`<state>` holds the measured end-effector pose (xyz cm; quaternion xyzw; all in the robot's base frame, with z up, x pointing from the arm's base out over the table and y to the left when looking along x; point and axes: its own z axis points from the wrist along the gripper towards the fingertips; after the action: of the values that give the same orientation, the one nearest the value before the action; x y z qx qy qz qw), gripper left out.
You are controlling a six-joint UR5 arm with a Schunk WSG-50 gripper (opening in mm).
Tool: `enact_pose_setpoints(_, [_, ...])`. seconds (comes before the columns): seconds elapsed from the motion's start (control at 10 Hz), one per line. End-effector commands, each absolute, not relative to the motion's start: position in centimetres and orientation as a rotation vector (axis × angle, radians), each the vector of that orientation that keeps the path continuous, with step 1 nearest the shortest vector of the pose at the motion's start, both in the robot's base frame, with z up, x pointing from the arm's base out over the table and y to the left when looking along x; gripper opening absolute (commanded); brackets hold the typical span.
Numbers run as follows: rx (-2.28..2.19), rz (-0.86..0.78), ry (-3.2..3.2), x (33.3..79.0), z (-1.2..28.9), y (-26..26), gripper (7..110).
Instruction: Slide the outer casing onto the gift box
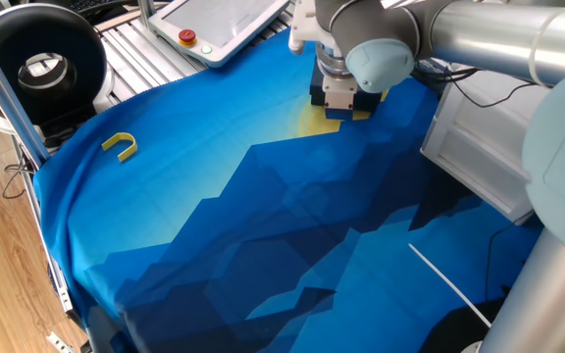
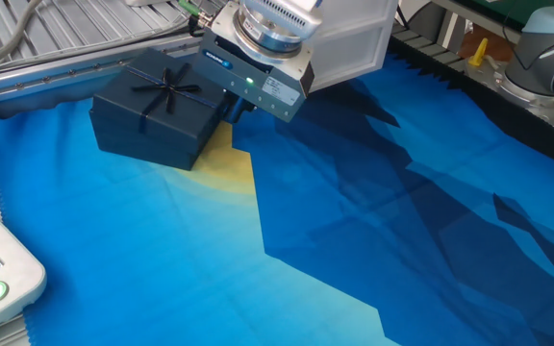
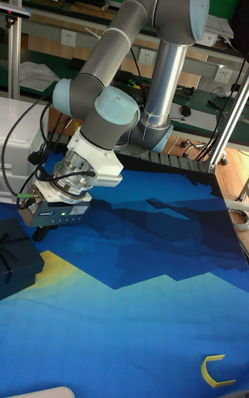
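Outer casing (image 2: 157,113) on counter (image 2: 354,221), far corner, ribbon bow up. Gripper (image 2: 235,108) just beside casing's right side edge, low. Fingers (image 3: 39,235) mostly hidden: nearly closed. Gift box not visible; presumably inside casing.

Ribboned navy outer casing (image 2: 157,113) flat on cloth

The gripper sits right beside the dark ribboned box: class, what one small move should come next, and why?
Probably a short lift straight up and away. The outer casing already lies closed as one block on the blue cloth, with no inner tray showing separately. The gripper is low at its right edge; whether it touches is unclear. Rising vertically should avoid nudging the box.
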<state>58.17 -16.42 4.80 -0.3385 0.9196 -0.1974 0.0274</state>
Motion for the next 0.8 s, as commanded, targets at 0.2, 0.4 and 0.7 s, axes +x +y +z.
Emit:
enact_pose_setpoints(0.2, [-1.084, -0.655, 2.799, 58.9, 5.6, -17.3, 7])
enact_pose_setpoints(0.4, [-1.098, -0.679, 2.796, 59.1, 5.5, -17.7, 7])
enact_pose_setpoints(0.7, [-1.098, -0.685, 2.796, 59.3, 5.3, -17.8, 7])
